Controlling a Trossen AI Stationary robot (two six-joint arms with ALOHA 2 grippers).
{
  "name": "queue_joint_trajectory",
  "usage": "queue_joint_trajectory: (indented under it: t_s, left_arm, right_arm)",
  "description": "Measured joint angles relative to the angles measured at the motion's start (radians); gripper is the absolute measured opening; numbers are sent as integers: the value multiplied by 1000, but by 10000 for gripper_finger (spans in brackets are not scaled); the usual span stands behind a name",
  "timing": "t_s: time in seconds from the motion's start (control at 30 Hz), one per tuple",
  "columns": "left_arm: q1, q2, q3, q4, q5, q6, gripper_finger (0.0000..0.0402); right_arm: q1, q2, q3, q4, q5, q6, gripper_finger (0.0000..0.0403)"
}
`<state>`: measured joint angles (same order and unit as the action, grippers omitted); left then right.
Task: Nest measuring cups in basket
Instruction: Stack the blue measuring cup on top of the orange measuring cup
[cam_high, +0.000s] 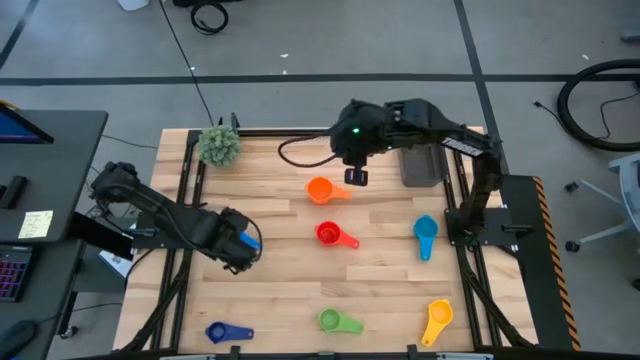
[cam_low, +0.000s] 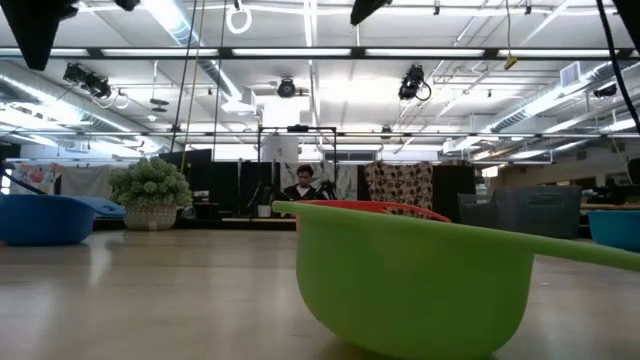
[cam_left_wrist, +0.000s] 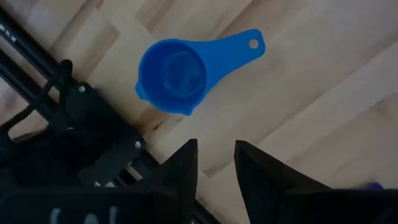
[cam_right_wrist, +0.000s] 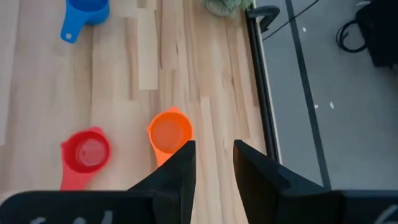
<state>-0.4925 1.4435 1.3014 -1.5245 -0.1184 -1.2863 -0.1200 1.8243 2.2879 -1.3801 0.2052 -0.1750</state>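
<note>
- High view: right hand (cam_high: 356, 177) hangs over the far-middle of the desk (cam_high: 290, 290), just beside the orange cup (cam_high: 321, 189); fingers parted by a narrow gap, nothing between them.
- Right wrist view: orange cup (cam_right_wrist: 169, 132) sits just ahead of the fingertips (cam_right_wrist: 185, 155), red cup (cam_right_wrist: 87, 152) beside it, a blue cup (cam_right_wrist: 86, 11) farther off.
- Left hand (cam_high: 240, 250) hangs well above the left-middle of the desk, narrowly parted and empty; left wrist view looks down on a mid-blue cup (cam_left_wrist: 174, 76) near the desk frame.
- Basket (cam_high: 422, 165) is at the far right, mostly in view, only its far part under the right arm; can't tell if anything is in it.
- Cups all loose and well apart: red cup (cam_high: 331, 235) centre, light blue cup (cam_high: 425, 235) right, yellow cup (cam_high: 437, 318) near-right, green cup (cam_high: 335, 321) near-middle, dark blue cup (cam_high: 222, 332) near-left. Seven found.
- Step, as a judgement: start of task, nothing nested; left hand lining up on the mid-blue cup.
- Next move calls for: lower the left hand to the mid-blue cup, clench.
- Room: open desk around the orange cup; the fuzzy plant ball (cam_high: 219, 146) is at the far-left corner, well clear. Basket stands close to the frame rail at the right edge, so tight there.
</note>
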Motion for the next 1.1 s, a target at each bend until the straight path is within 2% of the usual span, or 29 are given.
queue_joint_trajectory:
  t_s: [0.17,0.37,0.53,0.77,0.9,1.1]
  left_arm:
    - [-1,30,-29,25,-8,22,112]
    - [-7,-29,-259,167,94,18,105]
    - [-4,-69,-385,343,82,129,90]
    - [-3,-71,-429,386,16,302,85]
    - [6,-71,-448,385,2,311,85]
    - [33,-70,-498,392,51,312,85]
  right_arm:
    - [0,-31,0,-2,-47,0,112]
    - [1,-43,0,-5,-55,5,112]
    - [2,-43,0,-6,-82,26,112]
    - [2,-43,0,-5,-82,27,112]
    - [2,-43,0,-4,-82,27,112]
    - [2,-43,0,-3,-82,27,112]
